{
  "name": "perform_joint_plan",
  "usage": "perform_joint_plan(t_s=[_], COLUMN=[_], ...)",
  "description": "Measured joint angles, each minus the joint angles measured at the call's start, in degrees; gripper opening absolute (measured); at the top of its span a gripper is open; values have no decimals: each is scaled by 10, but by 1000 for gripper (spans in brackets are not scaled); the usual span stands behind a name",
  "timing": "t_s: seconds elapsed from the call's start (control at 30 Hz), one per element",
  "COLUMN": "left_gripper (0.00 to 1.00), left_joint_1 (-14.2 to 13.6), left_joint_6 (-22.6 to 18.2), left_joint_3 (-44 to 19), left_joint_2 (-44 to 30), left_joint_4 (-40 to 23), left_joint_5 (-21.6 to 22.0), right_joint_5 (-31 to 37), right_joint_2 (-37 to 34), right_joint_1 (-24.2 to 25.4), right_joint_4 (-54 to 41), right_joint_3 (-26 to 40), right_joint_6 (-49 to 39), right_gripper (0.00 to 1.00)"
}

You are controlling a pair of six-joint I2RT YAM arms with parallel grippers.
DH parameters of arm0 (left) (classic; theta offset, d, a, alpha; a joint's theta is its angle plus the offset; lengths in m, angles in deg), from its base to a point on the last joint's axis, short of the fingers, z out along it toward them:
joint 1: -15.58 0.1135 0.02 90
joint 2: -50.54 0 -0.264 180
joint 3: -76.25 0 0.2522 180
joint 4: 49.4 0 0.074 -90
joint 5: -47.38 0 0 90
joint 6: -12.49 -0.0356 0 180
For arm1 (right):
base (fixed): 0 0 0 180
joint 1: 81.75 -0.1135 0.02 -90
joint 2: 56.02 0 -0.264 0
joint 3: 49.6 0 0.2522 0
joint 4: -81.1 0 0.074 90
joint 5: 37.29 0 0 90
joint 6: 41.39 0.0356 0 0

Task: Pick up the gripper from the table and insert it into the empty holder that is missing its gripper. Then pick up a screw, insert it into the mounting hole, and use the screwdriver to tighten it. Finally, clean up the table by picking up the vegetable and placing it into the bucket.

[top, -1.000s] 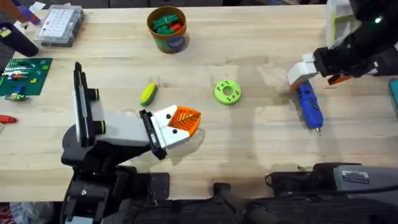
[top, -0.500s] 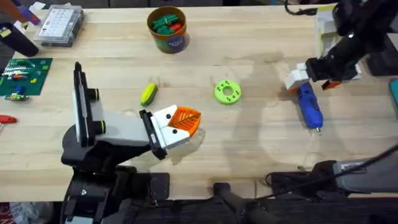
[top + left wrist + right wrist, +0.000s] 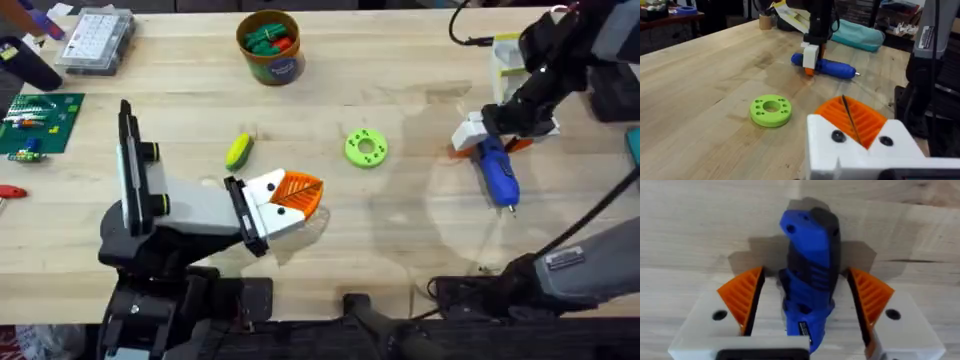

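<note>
Your right hand (image 3: 487, 138) sits at right of frame, fingers spread on either side of the screwdriver (image 3: 496, 171) on the surface (image 3: 420, 240). Your left hand (image 3: 296, 196) is pressed closed, holding nothing. At top centre, the bucket (image 3: 269, 47) holds green and red pieces; the vegetable (image 3: 239, 150) lies below it.

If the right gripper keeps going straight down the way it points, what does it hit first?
The table top: the blue screwdriver already lies between the open fingers of the right gripper, with the table just beneath, though the remaining gap is unclear.
</note>
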Motion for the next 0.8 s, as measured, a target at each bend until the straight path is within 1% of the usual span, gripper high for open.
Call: perform_joint_plan(t_s=[0.07, 0.23, 0.3, 0.37, 0.4, 0.43, 0.8], left_gripper=[5, 5, 5, 5, 5, 5, 5], left_joint_1=[0, 0, 0, 0, 0, 0, 0], left_joint_6=[0, 0, 0, 0, 0, 0, 0], left_joint_3=[0, 0, 0, 0, 0, 0, 0], left_joint_2=[0, 0, 0, 0, 0, 0, 0], left_joint_4=[0, 0, 0, 0, 0, 0, 0], left_joint_5=[0, 0, 0, 0, 0, 0, 0], right_joint_5=[0, 2, 3, 3, 1, 0, -7], right_joint_2=[0, 0, 1, 0, -1, -3, -3], right_joint_1=[3, 16, 19, 19, 19, 19, 20], right_joint_4=[1, 5, 5, 8, 10, 10, 9], right_joint_3=[0, 0, 0, 0, 0, 0, 0], right_joint_6=[-2, -8, -9, -10, -9, -9, -11], right_gripper=[954, 632, 407, 113, 43, 22, 23])
